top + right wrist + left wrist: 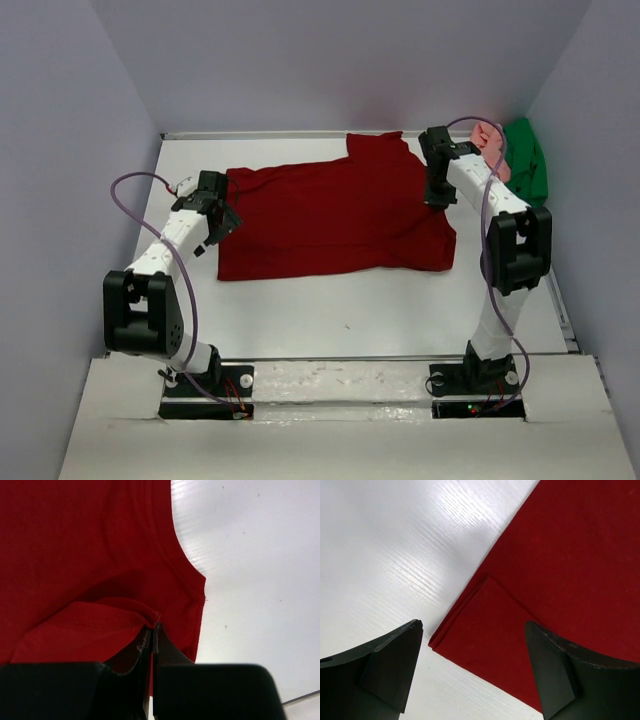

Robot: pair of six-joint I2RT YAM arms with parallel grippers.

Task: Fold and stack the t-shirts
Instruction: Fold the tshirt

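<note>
Table [400, 310] — dark red t-shirt [330, 215] at centre, judged partly folded. Green t-shirt [527, 160], pink t-shirt [490, 140]: heaped at 2 o'clock, unfolded — nothing stacked. Left gripper [474, 626]: jaws apart, 9 o'clock hem. Right gripper [152, 630]: clamped on red cloth, 3 o'clock.

My left gripper [475, 630] stands wide over the folded corner of the dark red shirt [330, 215], with bare table [350, 310] on its outer side up to the left wall [80, 150]. The shirt covers the table's middle. A bare strip runs along the near edge, and the far left corner is bare. The pink shirt [492, 140] and green shirt [525, 160] fill the far right corner against the right wall [600, 150], just beyond my right gripper [437, 195], which is pinched on a red fold
</note>
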